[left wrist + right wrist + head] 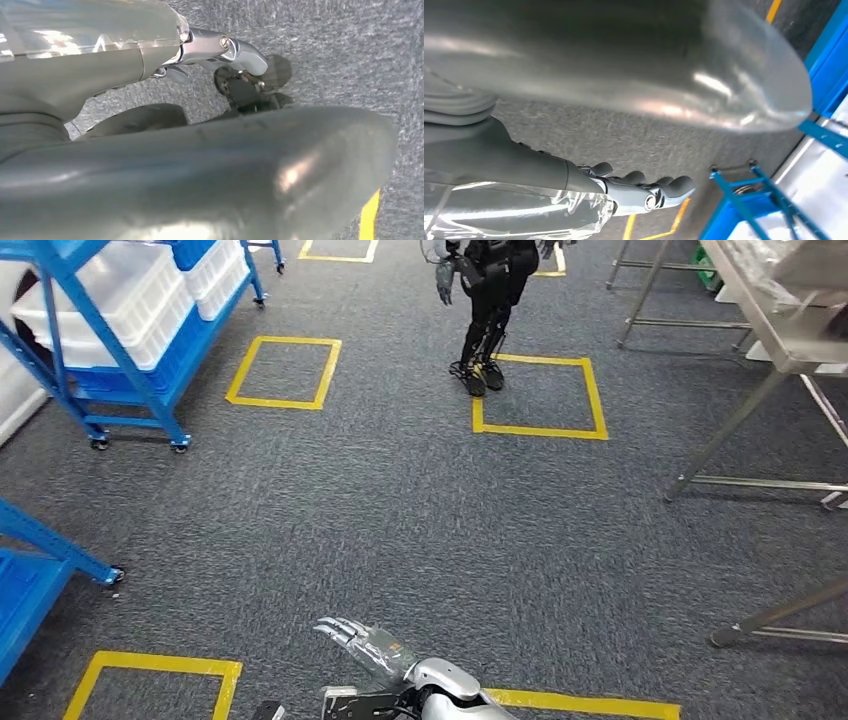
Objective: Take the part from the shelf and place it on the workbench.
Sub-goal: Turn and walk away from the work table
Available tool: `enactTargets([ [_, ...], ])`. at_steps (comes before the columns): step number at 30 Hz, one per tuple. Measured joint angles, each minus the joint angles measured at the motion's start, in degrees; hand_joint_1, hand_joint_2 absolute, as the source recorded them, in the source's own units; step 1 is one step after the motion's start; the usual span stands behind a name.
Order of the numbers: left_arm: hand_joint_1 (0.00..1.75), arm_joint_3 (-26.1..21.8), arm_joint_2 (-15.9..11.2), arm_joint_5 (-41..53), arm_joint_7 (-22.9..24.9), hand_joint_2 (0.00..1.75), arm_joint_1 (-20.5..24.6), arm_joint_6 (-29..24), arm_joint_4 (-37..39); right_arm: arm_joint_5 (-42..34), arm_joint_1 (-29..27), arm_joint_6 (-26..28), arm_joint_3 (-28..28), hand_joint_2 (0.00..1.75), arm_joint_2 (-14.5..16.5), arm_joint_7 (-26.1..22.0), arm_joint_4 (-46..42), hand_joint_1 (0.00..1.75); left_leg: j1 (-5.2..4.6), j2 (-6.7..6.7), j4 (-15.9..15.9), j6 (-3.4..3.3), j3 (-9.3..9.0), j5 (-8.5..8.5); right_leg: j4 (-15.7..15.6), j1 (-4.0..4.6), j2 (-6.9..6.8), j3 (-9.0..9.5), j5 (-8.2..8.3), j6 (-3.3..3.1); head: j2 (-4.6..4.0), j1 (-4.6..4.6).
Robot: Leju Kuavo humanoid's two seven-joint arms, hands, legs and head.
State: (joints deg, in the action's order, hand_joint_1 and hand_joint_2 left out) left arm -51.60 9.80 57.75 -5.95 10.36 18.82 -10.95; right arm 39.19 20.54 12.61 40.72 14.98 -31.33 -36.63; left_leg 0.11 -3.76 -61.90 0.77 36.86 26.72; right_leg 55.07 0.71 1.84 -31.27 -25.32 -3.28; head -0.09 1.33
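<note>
The part cannot be made out. The nearest likely place is the blue metal shelf (150, 390) on castors at the far left, which carries white plastic bins (110, 300) with ribbed rims, and their contents are hidden.

The right robot hand (360, 642) sits low in the head view, reaching forward and to the left over the floor. Its fingers (664, 187) lie straight and close together, and it grasps nothing. A clear, crinkled plastic film covers the back of the hand. Its silver forearm is smooth and rounded.

The left robot hand (165, 55) hangs above the carpet. Its thick grey thumb crosses most of the left wrist view. One pale finger (242, 50) reaches out past it with nothing held, so the hand looks released.

The floor is dark grey carpet (380, 510) with a fine speckled weave. Squares of yellow tape (285, 372) mark it.

A second blue shelf (40, 570) juts in at the near left, its castor just beyond the right hand's reach.

At the right edge stands the steel tabletop (770, 310), on thin, slanting metal legs with a low crossbar.

Straight ahead, a second robot (490, 310), dark and two-legged, stands on the left edge of a taped square. A wide stretch of carpet lies between the shelves, the tabletop and that robot.
</note>
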Motion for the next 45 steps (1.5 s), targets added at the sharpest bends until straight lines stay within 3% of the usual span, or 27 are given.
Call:
enactTargets([
  [2,0.0,0.0,-0.07,-0.01,0.01,0.0,0.33,0.0,0.0,0.01,-0.09,0.04,0.0,0.0,-0.06,0.03,0.1,0.0,0.38,2.43,-7.19,0.8,3.66,3.28,0.0,0.01,-2.15,0.15,-0.26,0.04,0.0,-0.01],
  [4,0.0,-0.01,-0.22,-0.02,0.01,0.0,0.19,0.0,0.0,0.01,-0.2,0.05,0.0,0.0,-0.09,0.05,0.2,0.0,1.05,3.26,-10.39,1.67,5.24,3.69,0.43,-0.14,-4.18,0.09,-0.73,0.34,0.0,0.0],
  [5,0.0,-0.01,-0.32,-0.03,0.0,0.0,0.06,0.0,0.0,0.01,-0.2,0.05,0.0,0.0,-0.09,0.05,0.22,0.0,1.36,3.67,-8.72,2.11,4.29,2.39,0.77,-0.3,-5.06,0.07,-1.03,0.6,0.0,0.0],
  [7,0.0,-0.02,-0.45,-0.04,-0.1,0.0,-0.02,0.01,0.0,0.0,-0.14,0.08,0.0,0.0,-0.08,0.05,0.24,0.0,1.64,5.76,-1.5,2.73,0.22,-0.86,1.83,-0.54,-6.59,0.04,-1.91,1.35,0.0,0.01],
  [9,0.0,-0.02,-0.47,-0.06,-0.27,0.0,0.1,0.07,0.0,-0.01,-0.02,0.16,0.0,0.0,-0.07,0.02,0.25,0.0,1.53,7.47,3.09,2.15,-2.3,-2.2,2.9,-0.43,-7.78,0.01,-2.78,2.13,0.0,-0.01],
  [10,0.0,-0.02,-0.49,-0.06,-0.33,0.0,0.12,0.11,0.0,-0.01,0.04,0.22,0.0,0.0,-0.07,0.01,0.27,0.0,1.35,7.54,3.36,1.57,-2.36,-2.03,3.13,-0.3,-8.24,0.02,-2.98,2.42,0.0,-0.01],
  [12,0.0,-0.02,-0.59,-0.02,-0.35,0.0,0.05,0.18,0.0,-0.02,0.13,0.32,0.0,0.0,-0.03,-0.06,0.31,0.0,1.27,6.28,3.4,0.53,-2.15,-2.29,3.28,-0.46,-8.91,0.09,-3.22,2.98,0.0,-0.02],
  [14,0.0,-0.02,-0.69,0.01,-0.31,0.0,0.0,0.2,0.0,-0.04,0.24,0.4,0.0,0.0,0.02,-0.2,0.33,0.0,1.29,5.04,3.65,-0.2,-2.02,-2.63,5.06,-0.93,-6.76,-0.53,-4.81,3.59,0.0,-0.02],
  [16,0.0,-0.02,-0.72,0.01,-0.27,0.0,0.11,0.2,0.0,-0.07,0.25,0.49,0.0,0.0,-0.03,-0.34,0.42,0.0,1.26,3.79,3.79,-0.75,-1.78,-2.92,11.12,-1.19,-3.34,-3.29,-8.41,3.84,0.0,-0.02],
  [18,0.0,-0.02,-0.73,0.0,-0.26,0.0,0.18,0.2,0.0,-0.09,0.09,0.51,0.0,0.0,-0.1,-0.4,0.6,0.0,1.09,2.3,3.8,-1.03,-1.48,-3.1,18.26,-1.17,-2.16,-6.91,-11.1,3.7,0.0,-0.02],
  [19,0.0,-0.02,-0.74,-0.01,-0.26,0.0,0.11,0.2,0.0,-0.09,0.01,0.51,0.0,0.0,-0.11,-0.43,0.7,0.0,1.0,1.46,3.78,-1.05,-1.39,-3.18,19.62,-1.14,-2.01,-7.74,-10.94,3.53,0.0,-0.02],
  [20,0.0,-0.02,-0.75,-0.01,-0.26,0.0,0.01,0.2,0.0,-0.09,-0.04,0.51,0.0,0.0,-0.12,-0.45,0.77,0.0,0.95,0.6,3.75,-1.02,-1.36,-3.24,18.73,-1.1,-1.8,-7.48,-9.65,3.27,0.0,-0.02],
  [21,0.0,-0.02,-0.74,-0.01,-0.26,0.0,-0.07,0.2,0.0,-0.09,-0.05,0.52,0.0,0.0,-0.12,-0.49,0.81,0.0,0.93,-0.26,3.72,-0.94,-1.36,-3.32,15.78,-1.06,-1.21,-6.21,-7.55,2.95,0.0,-0.02],
  [23,0.0,-0.02,-0.62,-0.01,-0.26,0.0,-0.09,0.19,0.0,-0.09,-0.02,0.55,0.0,0.0,-0.12,-0.54,0.83,0.0,0.96,-1.8,3.64,-0.61,-1.25,-3.49,8.09,-1.01,2.01,-2.8,-3.7,2.3,0.0,-0.02],
  [25,0.0,-0.02,-0.5,-0.02,-0.28,0.0,-0.02,0.18,0.0,-0.09,-0.02,0.56,0.0,0.0,-0.14,-0.56,0.85,0.0,1.14,-3.12,3.65,0.04,-0.87,-3.79,4.3,-0.87,4.14,-1.28,-2.39,2.02,0.0,-0.02],
  [27,0.0,-0.02,-0.49,0.01,-0.28,0.0,-0.17,0.18,0.0,-0.09,-0.01,0.58,0.0,0.0,-0.06,-0.56,0.87,0.0,1.34,-4.38,4.03,0.89,-0.53,-4.23,3.77,-0.77,3.14,-1.17,-2.13,1.73,0.0,-0.02],
  [28,0.0,-0.02,-0.5,0.03,-0.26,0.0,-0.36,0.17,0.0,-0.08,0.02,0.6,0.0,0.0,0.04,-0.56,0.87,0.0,1.35,-4.02,3.95,1.11,-0.35,-4.14,3.35,-0.81,2.37,-0.99,-1.85,1.43,0.0,-0.02],
  [30,0.0,-0.02,-0.51,0.11,-0.28,0.0,-0.74,0.09,0.0,-0.06,0.03,0.64,0.0,0.0,0.15,-0.55,0.87,0.0,1.16,-1.06,0.93,1.3,1.1,-2.03,2.45,-0.96,0.5,-0.69,-1.31,0.77,0.0,-0.01],
  [32,0.0,-0.02,-0.51,0.09,-0.51,0.0,-1.04,0.01,0.0,-0.04,-0.11,0.65,0.0,0.0,0.07,-0.53,0.87,0.0,1.11,2.18,-6.41,1.55,4.27,2.04,2.26,-0.66,-1.59,-0.74,-1.24,0.41,0.0,-0.01],
  [34,0.0,-0.02,-0.56,0.02,-0.71,0.0,-1.48,0.0,0.0,-0.03,-0.27,0.59,0.0,0.0,-0.01,-0.52,0.87,0.0,1.17,3.14,-11.71,1.97,6.3,4.05,2.31,-0.42,-3.66,-0.91,-1.31,0.32,0.0,-0.01],
  [35,0.0,-0.02,-0.6,0.02,-0.74,0.0,-1.75,0.0,0.0,-0.03,-0.29,0.56,0.0,0.0,-0.02,-0.52,0.87,0.0,1.17,3.39,-11.24,2.1,5.66,3.5,2.35,-0.38,-4.6,-0.96,-1.35,0.33,0.0,-0.01],
  [37,0.0,-0.02,-0.68,0.02,-0.75,0.0,-2.15,0.0,0.0,-0.03,-0.27,0.51,0.0,0.0,0.01,-0.52,0.87,0.0,1.12,4.95,-4.02,2.06,1.09,0.47,2.53,-0.31,-6.26,-0.92,-1.56,0.54,0.0,-0.01],
  [39,0.0,-0.02,-0.73,0.02,-0.78,0.0,-2.19,0.0,0.0,-0.03,-0.23,0.51,0.0,0.0,0.02,-0.52,0.87,0.0,0.79,7.28,2.75,1.36,-2.95,-1.53,2.82,-0.03,-7.53,-0.83,-1.88,0.99,0.0,-0.01],
  [40,0.0,-0.02,-0.75,0.01,-0.78,0.0,-2.17,0.0,0.0,-0.03,-0.22,0.5,0.0,0.0,0.02,-0.53,0.87,0.0,0.59,7.91,4.11,0.92,-3.65,-1.76,2.92,0.08,-8.03,-0.78,-1.97,1.24,0.0,-0.01],
  [42,0.0,-0.02,-0.83,-0.04,-0.79,0.0,-2.27,-0.01,0.0,-0.02,-0.18,0.45,0.0,0.0,0.07,-0.54,0.82,0.0,0.4,6.98,4.37,0.17,-3.43,-1.97,2.9,0.09,-9.03,-0.62,-2.0,1.71,0.0,-0.01],
  [43,0.0,-0.03,-0.87,-0.09,-0.79,0.0,-2.39,-0.01,0.0,-0.02,-0.14,0.38,0.01,0.0,0.11,-0.54,0.75,0.0,0.52,6.34,4.59,-0.13,-3.43,-2.19,3.05,-0.04,-8.82,-0.57,-2.2,2.04,0.0,-0.01],
  [45,0.0,-0.04,-0.91,-0.19,-0.81,0.0,-2.48,-0.03,0.0,0.0,-0.05,0.23,0.02,0.0,0.13,-0.57,0.59,0.0,0.88,5.03,5.08,-0.72,-3.49,-2.67,5.62,-0.36,-6.26,-1.55,-4.2,2.66,0.0,-0.01],
])
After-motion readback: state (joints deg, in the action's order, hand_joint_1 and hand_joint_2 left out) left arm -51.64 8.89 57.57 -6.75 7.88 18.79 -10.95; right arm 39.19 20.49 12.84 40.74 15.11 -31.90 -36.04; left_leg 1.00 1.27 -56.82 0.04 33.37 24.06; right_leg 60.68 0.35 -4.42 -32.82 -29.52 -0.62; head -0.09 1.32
